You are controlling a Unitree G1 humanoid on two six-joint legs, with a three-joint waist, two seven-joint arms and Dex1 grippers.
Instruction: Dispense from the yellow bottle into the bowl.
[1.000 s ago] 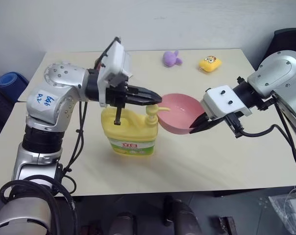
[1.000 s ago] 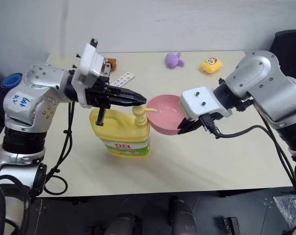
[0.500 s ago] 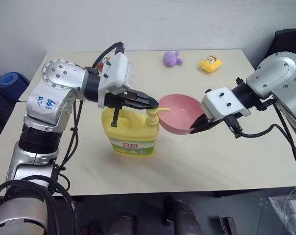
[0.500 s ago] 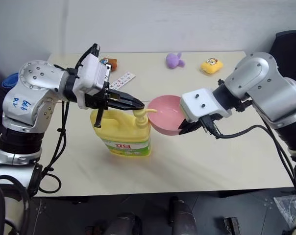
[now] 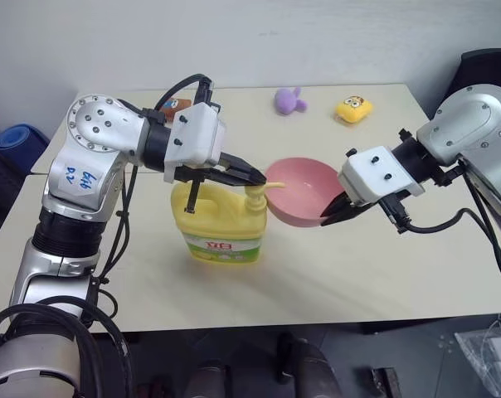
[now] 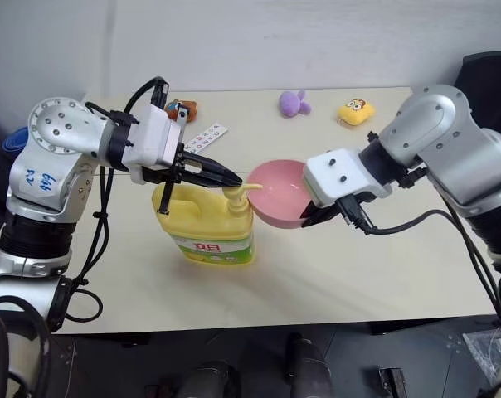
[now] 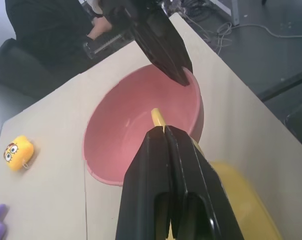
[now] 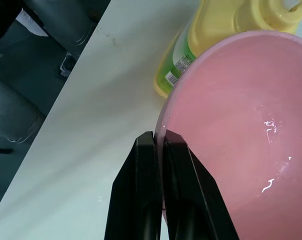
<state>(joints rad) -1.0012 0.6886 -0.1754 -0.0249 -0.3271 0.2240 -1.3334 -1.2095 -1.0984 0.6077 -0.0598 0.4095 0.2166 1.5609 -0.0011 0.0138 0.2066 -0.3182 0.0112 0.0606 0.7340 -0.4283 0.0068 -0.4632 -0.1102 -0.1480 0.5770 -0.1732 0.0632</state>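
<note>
beige tabletop (image 5: 333,274) | left gripper (image 5: 259,177) shut, pressing on pump head of squat yellow plastic jug (image 5: 220,224) | right gripper (image 5: 329,217) pinching shallow pink plastic bowl (image 5: 299,192) rim

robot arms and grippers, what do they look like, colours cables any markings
Both arms are silver-grey metal with rounded, bolted joint housings and black ribbed sections. Each wrist ends in a white boxy block carrying two black, tapered fingers: the left gripper and the right gripper. Black cables loop loosely along both arms. The left arm's upper housing bears a white patch with blue handwriting.
</note>
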